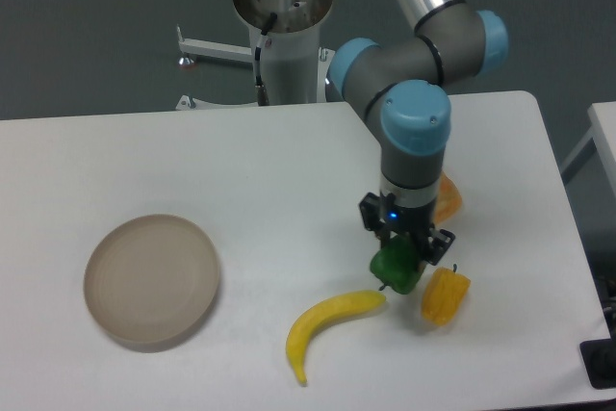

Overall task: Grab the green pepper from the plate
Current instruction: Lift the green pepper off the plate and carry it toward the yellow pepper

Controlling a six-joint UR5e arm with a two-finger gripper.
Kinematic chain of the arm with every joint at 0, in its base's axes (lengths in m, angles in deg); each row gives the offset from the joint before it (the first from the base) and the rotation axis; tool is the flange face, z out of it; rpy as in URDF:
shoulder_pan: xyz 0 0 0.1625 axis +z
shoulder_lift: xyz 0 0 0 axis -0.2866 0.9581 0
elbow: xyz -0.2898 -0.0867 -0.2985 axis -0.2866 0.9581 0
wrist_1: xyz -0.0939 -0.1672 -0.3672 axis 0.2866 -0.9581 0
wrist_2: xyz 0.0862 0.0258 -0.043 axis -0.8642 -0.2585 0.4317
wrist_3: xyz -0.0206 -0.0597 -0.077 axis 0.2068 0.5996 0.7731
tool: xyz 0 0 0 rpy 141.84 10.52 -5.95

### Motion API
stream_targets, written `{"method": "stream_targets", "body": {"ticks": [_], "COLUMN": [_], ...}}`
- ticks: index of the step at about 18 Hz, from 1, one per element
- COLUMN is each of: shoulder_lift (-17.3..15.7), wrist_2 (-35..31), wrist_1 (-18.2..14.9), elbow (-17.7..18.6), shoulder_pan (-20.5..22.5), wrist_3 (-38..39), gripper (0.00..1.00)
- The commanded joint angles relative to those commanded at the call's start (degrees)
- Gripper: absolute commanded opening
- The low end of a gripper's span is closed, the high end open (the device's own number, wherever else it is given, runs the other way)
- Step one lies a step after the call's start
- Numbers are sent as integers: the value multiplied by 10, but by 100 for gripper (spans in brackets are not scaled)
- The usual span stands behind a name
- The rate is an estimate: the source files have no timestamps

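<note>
Surface: a white table (241, 180) with rounded corners fills most of the frame, matte and evenly lit. Behind it, along the top of the frame, a dark grey-green floor. A white pedestal (287, 55) stands at upper centre just beyond the table's far edge and carries the arm's base; white bracket feet (207, 50) stick out to its left. At the right edge of the frame, a sliver of a second white surface (604, 132); at lower right, a dark object (599, 363), cut off by the frame.

Arm: grey links with light-blue joint caps (416, 117), reaching down from top centre to the lower right of the table.

Count of items on or above the table:
- One plate (152, 281), beige, round, at lower left, nothing lying in it.
- One green pepper (395, 269), lower centre-right, well apart from the plate.
- One banana (327, 326), yellow, curved; its upper end lies just beside the green pepper.
- One yellow-orange pepper (445, 295), just right of the green one.
- One orange item (446, 199), mostly hidden behind the wrist; cannot tell what it is.

Gripper (409, 255): black, pointing down, a blue light lit on its body. Its fingers sit against the green pepper's top, pinching it. Whether the pepper rests on the table or is lifted off it, I cannot tell from this angle.
</note>
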Motion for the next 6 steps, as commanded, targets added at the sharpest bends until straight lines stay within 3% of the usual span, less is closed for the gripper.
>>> {"method": "stream_targets", "body": {"ticks": [6], "shoulder_lift": [-2], "wrist_2": [1], "wrist_1": [1], "elbow": [1], "shoulder_pan": [4], "wrist_3": [-2], "gripper": [36]}}
